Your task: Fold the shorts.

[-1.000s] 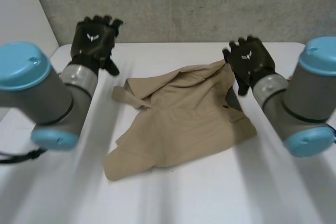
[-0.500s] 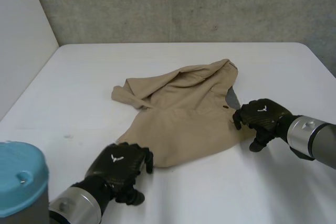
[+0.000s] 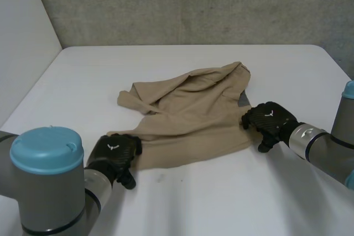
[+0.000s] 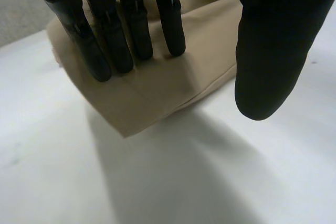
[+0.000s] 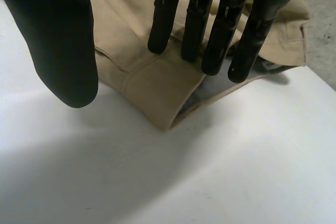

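The crumpled beige cloth shorts (image 3: 188,120) are lying across the middle of the white table (image 3: 221,203); the black left hand (image 3: 113,153) is sitting at their near left corner, straight fingers (image 4: 136,30) reaching over it, thumb well apart, gripping nothing; the black right hand (image 3: 268,121) is sitting at the right corner, where grey lining (image 5: 197,98) is showing, fingers (image 5: 197,19) likewise straight over the cloth, thumb apart, holding nothing.
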Controlling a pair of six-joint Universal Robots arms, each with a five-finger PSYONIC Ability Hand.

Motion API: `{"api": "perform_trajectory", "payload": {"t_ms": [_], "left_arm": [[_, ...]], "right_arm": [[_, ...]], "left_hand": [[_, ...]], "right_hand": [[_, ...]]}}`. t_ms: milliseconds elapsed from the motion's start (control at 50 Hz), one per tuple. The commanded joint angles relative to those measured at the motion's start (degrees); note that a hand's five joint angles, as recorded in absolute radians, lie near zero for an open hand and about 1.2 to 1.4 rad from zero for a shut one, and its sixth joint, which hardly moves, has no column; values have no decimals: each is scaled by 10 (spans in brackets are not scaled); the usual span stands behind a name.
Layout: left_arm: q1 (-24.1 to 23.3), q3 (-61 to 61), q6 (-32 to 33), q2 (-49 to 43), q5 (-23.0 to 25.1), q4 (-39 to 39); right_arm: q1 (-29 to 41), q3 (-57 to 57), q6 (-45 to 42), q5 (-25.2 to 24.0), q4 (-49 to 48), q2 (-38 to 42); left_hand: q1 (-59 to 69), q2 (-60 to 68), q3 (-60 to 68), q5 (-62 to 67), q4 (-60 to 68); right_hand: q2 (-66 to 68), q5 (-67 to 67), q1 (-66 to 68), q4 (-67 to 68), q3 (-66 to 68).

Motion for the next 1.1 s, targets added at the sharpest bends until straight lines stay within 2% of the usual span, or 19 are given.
{"api": "perform_trajectory", "payload": {"t_ms": [20,360,500,600,900,940,980,1100], "left_arm": [[14,13,22,-22,2,13],[38,41,23,-58,2,28],[45,47,27,-68,2,46],[53,48,61,-75,2,55],[65,51,81,-83,2,83],[65,53,81,-84,2,83],[65,54,81,-89,2,83],[65,59,81,-99,2,83]], "right_arm": [[0,-6,-1,12,-25,10],[20,-31,-3,26,-38,41],[33,-37,-2,26,-59,48],[34,-37,-2,37,-72,48],[34,-42,-1,42,-73,55],[34,-43,0,43,-72,56],[34,-44,0,46,-73,56],[34,-44,2,52,-72,51]], "left_hand": [[23,25,21,30,31],[33,35,31,40,41],[43,45,41,50,51],[43,45,41,50,51],[80,82,78,87,88],[83,85,82,90,92],[88,90,87,95,97],[90,92,89,97,98]], "right_hand": [[32,39,79,42,43],[99,106,146,109,110],[220,227,267,230,232],[293,299,340,303,304],[293,299,340,303,304],[323,329,370,333,334],[458,464,505,468,469],[459,465,506,469,470]]}}
